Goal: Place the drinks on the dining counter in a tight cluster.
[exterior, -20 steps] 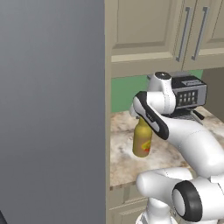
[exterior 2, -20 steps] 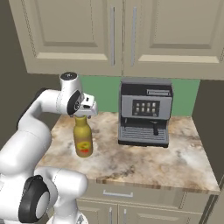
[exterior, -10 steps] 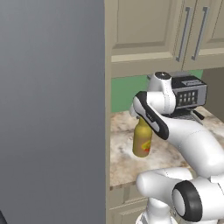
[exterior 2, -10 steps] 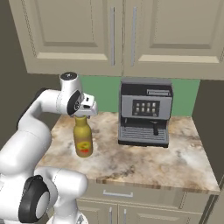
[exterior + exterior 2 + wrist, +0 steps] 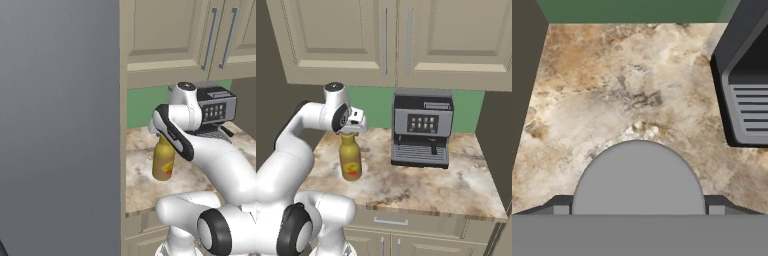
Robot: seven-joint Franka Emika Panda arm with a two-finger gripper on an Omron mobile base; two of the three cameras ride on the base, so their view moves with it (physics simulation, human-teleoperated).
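Bottle (image 5: 350,161), amber, grey cap directly beneath our gripper (image 5: 347,131); fingers flank cap for top grasp, grip state unclear. Coffee machine (image 5: 421,131) beside hand.

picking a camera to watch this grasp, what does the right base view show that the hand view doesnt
The right base view alone gives the amber bottle's yellow body with its red label, standing upright on the marbled counter, the pincer at its neck, and the cabinet doors. The hand view alone looks straight down on the bottle's grey cap, a fingertip either side. Both show the counter, coffee machine and green wall.
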